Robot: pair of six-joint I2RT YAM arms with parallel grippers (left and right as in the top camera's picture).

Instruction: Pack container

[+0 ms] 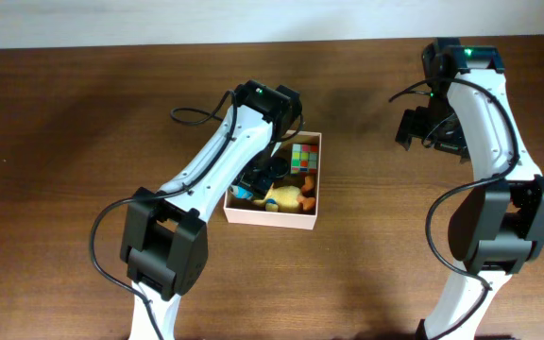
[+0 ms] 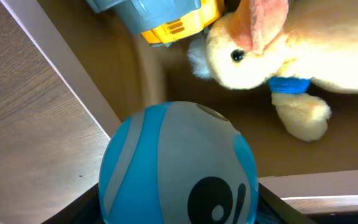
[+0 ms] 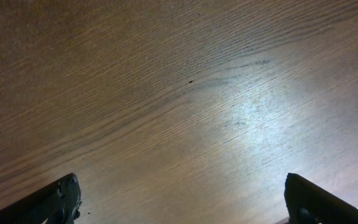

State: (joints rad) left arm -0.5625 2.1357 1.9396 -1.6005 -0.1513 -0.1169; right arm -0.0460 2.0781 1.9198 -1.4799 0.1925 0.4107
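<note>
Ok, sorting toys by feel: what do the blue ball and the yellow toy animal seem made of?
Blue ball: probably rubber or soft plastic; smooth, matte surface. Yellow toy animal: plush fabric; fuzzy pile shows along its outline.

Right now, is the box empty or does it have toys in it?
It has toys: the container holds a puzzle cube, a yellow plush animal and a blue-and-yellow toy.

Your left arm (image 1: pixel 217 151) has slim white links between boxy black joint housings, and a thin black cable (image 1: pixel 185 118) loops off it toward 10 o'clock. Your right arm (image 1: pixel 487 109) matches it: white shells, black joints, and a green light (image 1: pixel 467 49) at its 12 o'clock end.
</note>
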